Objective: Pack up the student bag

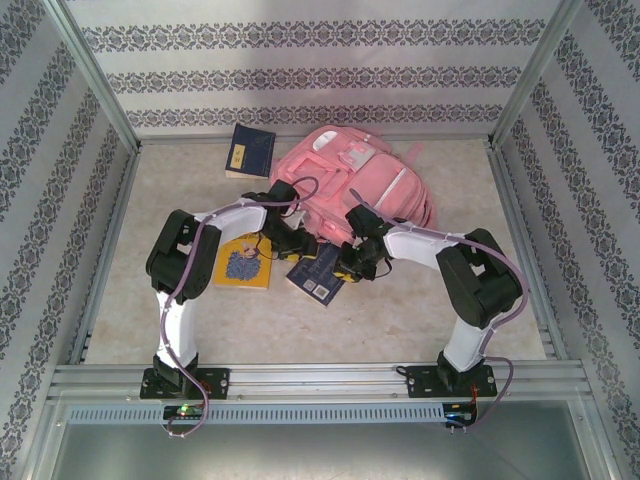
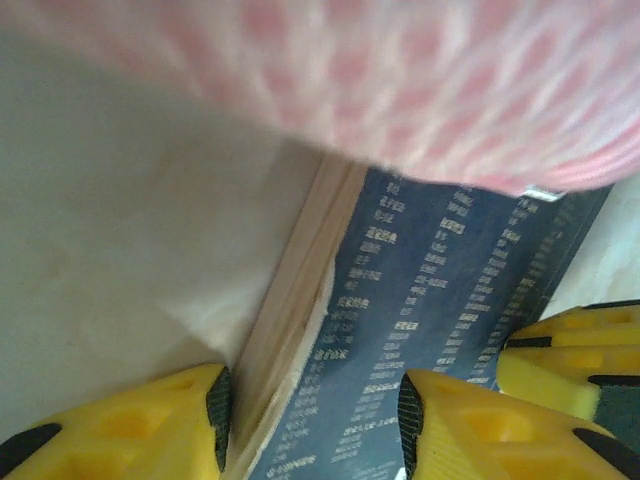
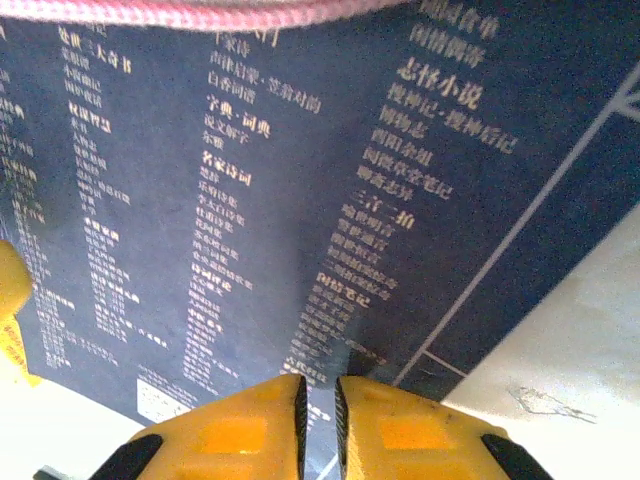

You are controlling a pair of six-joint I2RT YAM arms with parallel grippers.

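Left wrist: student bag (image 2: 420, 90) beyond claw (image 2: 312, 420)

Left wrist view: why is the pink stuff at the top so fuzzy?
Left wrist view: the student bag sits too near the lens, out of focus; the blue book is softly blurred. Right wrist view: the book's print is sharp.

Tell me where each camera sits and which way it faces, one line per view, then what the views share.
Top external: above and behind the arms, looking down at the table; both arms show, left gripper and right gripper meeting at a blue book before the pink bag.
Left wrist: on the left arm, looking along its open yellow fingers at the book's page edge and the bag.
Right wrist: on the right arm, looking past its nearly closed fingers at the book's printed cover.
Shared: all three see that book.
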